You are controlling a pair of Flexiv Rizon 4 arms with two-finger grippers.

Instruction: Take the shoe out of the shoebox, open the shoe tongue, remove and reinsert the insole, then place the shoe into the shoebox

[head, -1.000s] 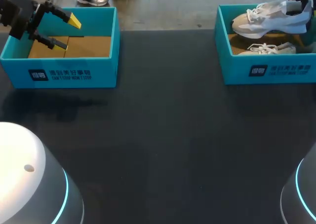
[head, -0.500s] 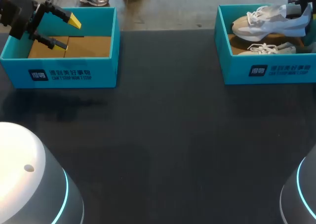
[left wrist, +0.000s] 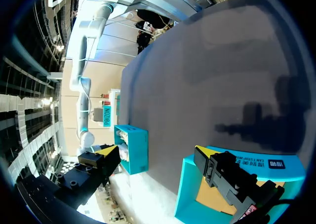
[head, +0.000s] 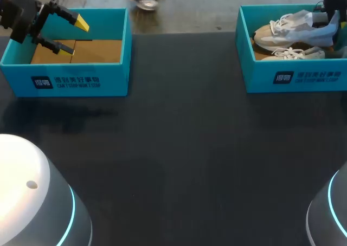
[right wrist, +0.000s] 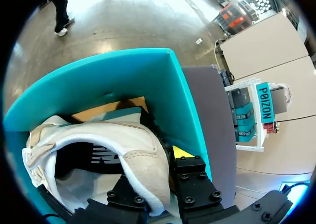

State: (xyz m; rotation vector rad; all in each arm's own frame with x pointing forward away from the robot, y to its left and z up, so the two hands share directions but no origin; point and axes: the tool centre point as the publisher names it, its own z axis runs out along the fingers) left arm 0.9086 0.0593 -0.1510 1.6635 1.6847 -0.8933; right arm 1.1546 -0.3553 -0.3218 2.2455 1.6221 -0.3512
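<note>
Now | left jaws agape above box [head: 81, 81] | right jaws clamping shoe [head: 287, 32] heel

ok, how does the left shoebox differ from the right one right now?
The left shoebox shows only a bare brown floor; the right shoebox holds an upper shoe and a lower shoe. The left gripper hangs open over the left shoebox; the right gripper is shut on the upper shoe's heel in the right shoebox. Both are teal and open-topped, with the same front print.
</note>
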